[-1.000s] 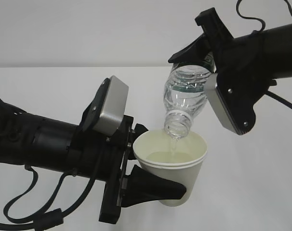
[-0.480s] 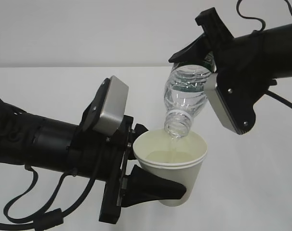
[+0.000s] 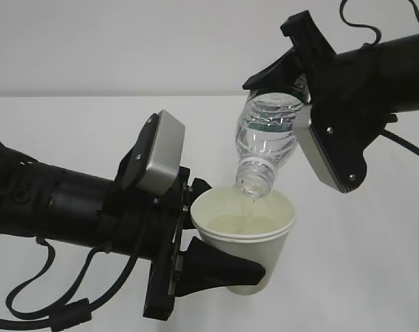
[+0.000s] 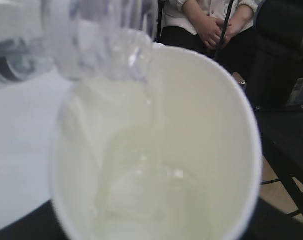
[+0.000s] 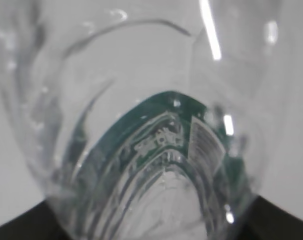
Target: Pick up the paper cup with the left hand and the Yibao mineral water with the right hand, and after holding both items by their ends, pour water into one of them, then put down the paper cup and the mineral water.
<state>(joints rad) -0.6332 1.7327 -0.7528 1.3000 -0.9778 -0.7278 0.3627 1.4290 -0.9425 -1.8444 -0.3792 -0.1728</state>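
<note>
There is one paper cup in the lower middle of the outside picture. It stands upright in the air, and there is water in it to more than halfway up. The left hand comes in from the lower left of the frame. Its two black fingers are closed around the cup, one low on the near side and one up by the rim on the left. So the left hand is holding the cup.

There is one Yibao mineral water just above the cup, in the upper middle of the frame. It is tipped upside down at a slant, with its open mouth just over the cup. A thin stream of water runs from the mouth into the cup. The right hand comes in from the upper right and grips the bottle near its bottom end, by the green label.

In the left wrist picture, the cup fills most of the frame and the bottle neck sits at the upper left. One person sits at the top of that picture, hands together.

The table is white.
</note>
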